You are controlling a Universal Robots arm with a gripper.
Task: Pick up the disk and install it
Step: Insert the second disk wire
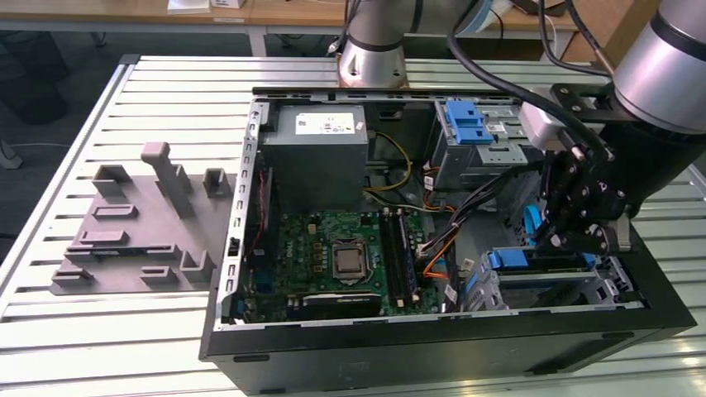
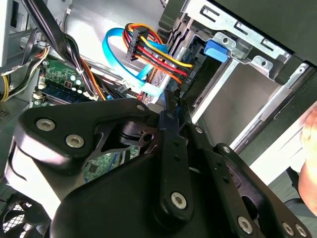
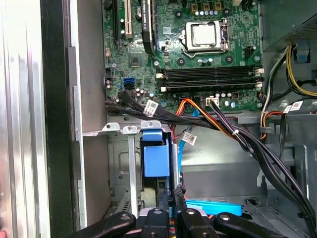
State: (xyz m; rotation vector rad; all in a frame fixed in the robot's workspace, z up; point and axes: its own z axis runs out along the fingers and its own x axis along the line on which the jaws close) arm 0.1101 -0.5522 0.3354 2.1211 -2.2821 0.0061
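Closest to the lens, the gripper (image 3: 172, 207) stood nearly closed, its fingers (image 3: 163, 201) pinching the thin blue edge of the disk (image 3: 216, 207) at about 4 o'clock in the open case (image 1: 441, 331), just beside the drive bay (image 1: 551, 277). By my judgement the disk was stiff, fairly heavy and shock-sensitive, best gripped by its plastic frame rather than the labelled face.

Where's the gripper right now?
In the exterior view the gripper is inside the open case, at the exterior view's right, just above the blue-tabbed drive bay and right of the motherboard.
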